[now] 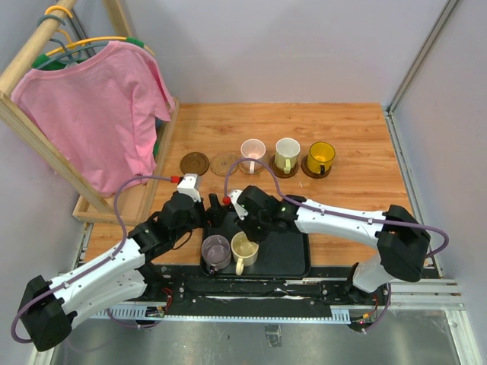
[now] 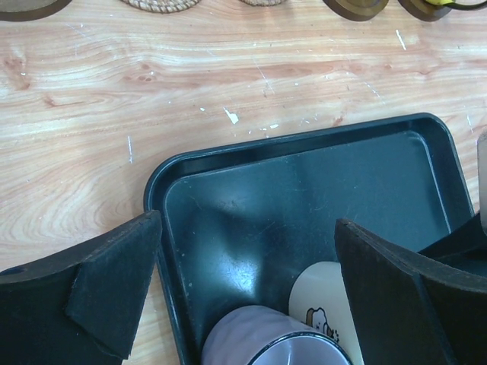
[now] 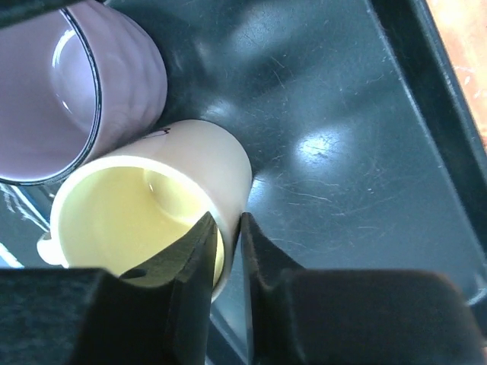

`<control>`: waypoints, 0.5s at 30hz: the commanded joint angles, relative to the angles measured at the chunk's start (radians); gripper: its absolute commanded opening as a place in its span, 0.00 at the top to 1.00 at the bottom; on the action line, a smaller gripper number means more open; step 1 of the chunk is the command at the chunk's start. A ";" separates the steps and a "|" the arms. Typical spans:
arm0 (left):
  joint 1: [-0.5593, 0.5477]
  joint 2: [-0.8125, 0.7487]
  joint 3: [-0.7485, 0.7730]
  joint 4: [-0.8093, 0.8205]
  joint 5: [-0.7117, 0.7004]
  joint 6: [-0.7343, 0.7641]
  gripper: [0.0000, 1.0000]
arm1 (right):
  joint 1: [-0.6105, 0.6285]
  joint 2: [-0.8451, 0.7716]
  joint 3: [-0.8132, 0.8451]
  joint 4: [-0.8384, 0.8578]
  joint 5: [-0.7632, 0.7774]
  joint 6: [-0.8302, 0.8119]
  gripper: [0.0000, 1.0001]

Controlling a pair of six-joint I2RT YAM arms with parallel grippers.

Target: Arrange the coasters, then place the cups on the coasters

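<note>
A cream-yellow cup stands in the black tray beside a greyish purple cup. My right gripper is shut on the cream cup's wall, one finger inside the rim and one outside. My left gripper hangs open over the tray's left end, with the purple cup low between its fingers and untouched. Further back, a pink cup, a whitish green cup and an amber cup each sit on a coaster. A dark coaster and a tan coaster lie bare.
A wooden rack with a pink shirt on hangers stands at the back left, its base along the table's left side. Grey walls close the back and right. The tray sits at the near edge between the two arms.
</note>
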 commanded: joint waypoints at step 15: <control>-0.009 0.018 -0.035 0.104 0.052 0.068 0.00 | 0.022 0.040 0.137 -0.189 0.531 0.151 0.99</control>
